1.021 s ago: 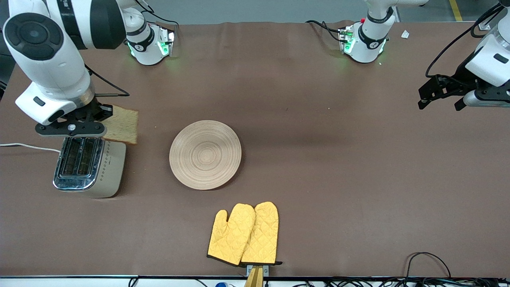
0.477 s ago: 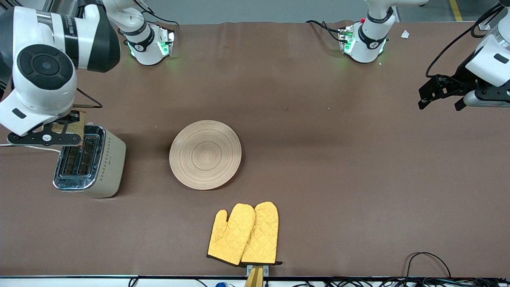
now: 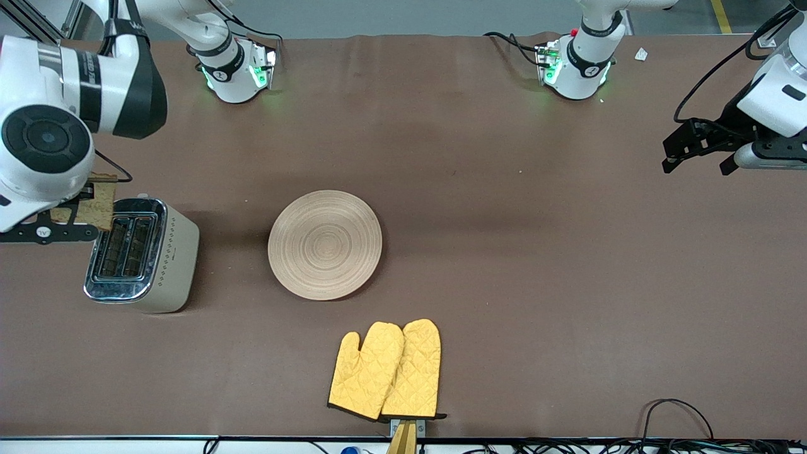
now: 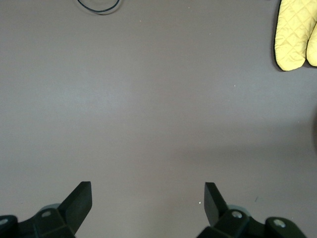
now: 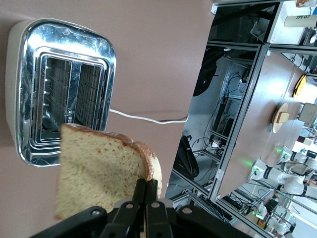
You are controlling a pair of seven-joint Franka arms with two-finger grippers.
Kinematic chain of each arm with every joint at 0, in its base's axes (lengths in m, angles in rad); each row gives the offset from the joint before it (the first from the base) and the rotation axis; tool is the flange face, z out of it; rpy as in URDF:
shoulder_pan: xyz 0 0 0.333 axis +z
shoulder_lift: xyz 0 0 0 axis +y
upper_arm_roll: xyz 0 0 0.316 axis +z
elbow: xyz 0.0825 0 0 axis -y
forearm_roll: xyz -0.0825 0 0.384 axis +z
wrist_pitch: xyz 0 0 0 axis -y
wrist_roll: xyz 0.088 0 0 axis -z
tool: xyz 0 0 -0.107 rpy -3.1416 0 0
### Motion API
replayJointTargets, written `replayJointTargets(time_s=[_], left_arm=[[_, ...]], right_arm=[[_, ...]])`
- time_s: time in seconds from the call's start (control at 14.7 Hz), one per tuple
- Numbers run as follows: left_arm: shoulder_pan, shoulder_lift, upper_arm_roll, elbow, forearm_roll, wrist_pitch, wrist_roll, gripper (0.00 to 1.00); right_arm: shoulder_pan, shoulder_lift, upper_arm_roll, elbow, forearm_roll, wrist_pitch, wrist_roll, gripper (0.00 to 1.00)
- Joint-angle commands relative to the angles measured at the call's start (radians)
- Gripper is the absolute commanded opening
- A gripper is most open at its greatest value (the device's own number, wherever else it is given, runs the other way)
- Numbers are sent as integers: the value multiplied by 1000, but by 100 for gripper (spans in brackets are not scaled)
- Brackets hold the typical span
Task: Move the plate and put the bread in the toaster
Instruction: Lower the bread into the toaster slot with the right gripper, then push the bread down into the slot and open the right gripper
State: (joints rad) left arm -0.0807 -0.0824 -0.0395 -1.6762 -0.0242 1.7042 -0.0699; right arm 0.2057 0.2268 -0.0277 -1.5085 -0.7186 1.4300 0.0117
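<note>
My right gripper (image 5: 147, 186) is shut on the bread (image 5: 101, 166), a speckled brown slice held in the air beside the chrome top of the beige toaster (image 5: 59, 87). In the front view the bread (image 3: 94, 205) shows under the right wrist, just off the toaster (image 3: 142, 255) at the right arm's end of the table. Both slots look empty. The round wooden plate (image 3: 325, 244) lies flat mid-table. My left gripper (image 4: 147, 193) is open over bare table and waits; in the front view it (image 3: 687, 148) hangs at the left arm's end.
A pair of yellow oven mitts (image 3: 386, 370) lies nearer the front camera than the plate, also in the left wrist view (image 4: 296, 34). The toaster's white cord (image 3: 38, 232) runs off the table's end. Cables lie along the front edge (image 3: 674, 410).
My right gripper has carried the bread from over the toaster's farther end out toward the table's end, turning the slice somewhat. The left arm and plate have not moved.
</note>
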Motion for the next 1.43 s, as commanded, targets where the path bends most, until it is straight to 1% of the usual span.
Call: replayJointTargets(time_s=[0.0, 0.14, 0.27, 0.68, 0.89, 1.36], left_arm=[[2, 6, 1, 13, -2, 2, 16, 100], [4, 6, 1, 13, 0, 2, 16, 100], [2, 6, 1, 13, -2, 0, 16, 100], [4, 6, 3, 13, -2, 0, 18, 100], [4, 6, 4, 13, 0, 0, 18, 100], [4, 6, 7, 13, 0, 0, 18, 100]], right_arm=[[-12, 40, 11, 13, -33, -5, -9, 0], [-15, 72, 11, 13, -57, 16, -6, 0], [-32, 98, 11, 13, -56, 52, 2, 0], [-34, 146, 11, 13, -59, 131, 19, 0], [-26, 174, 11, 13, -61, 153, 68, 0], [-32, 216, 11, 11, -62, 207, 102, 0]])
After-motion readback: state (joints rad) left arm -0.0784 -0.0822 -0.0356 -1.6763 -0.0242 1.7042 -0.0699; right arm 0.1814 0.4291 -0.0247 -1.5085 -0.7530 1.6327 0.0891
